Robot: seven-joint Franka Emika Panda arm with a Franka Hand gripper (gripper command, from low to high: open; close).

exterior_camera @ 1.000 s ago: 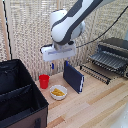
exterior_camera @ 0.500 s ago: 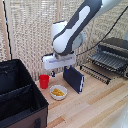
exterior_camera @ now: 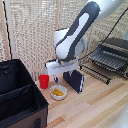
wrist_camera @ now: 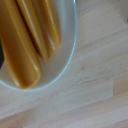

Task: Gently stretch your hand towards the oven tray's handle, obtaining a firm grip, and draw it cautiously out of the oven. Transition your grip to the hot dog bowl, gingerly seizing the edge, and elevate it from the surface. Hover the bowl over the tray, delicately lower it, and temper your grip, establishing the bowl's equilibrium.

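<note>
Since the earlier frames the white robot arm [exterior_camera: 75,37] has dropped lower, its gripper [exterior_camera: 56,79] now hanging just above the small round white hot dog bowl [exterior_camera: 58,92]; fingers are spread wide open. Wrist view: bowl [wrist_camera: 60,60] close up, long yellow-orange pieces inside, resting on pale wooden tabletop [wrist_camera: 95,95]. Large black fabric bin [exterior_camera: 17,95] nearest. Small red cup [exterior_camera: 44,81] just beside bowl; dark blue flat book [exterior_camera: 75,81] upright behind. Farther off, dark wire oven tray [exterior_camera: 102,64] drawn out of boxy dark toaster oven [exterior_camera: 116,52].
</note>
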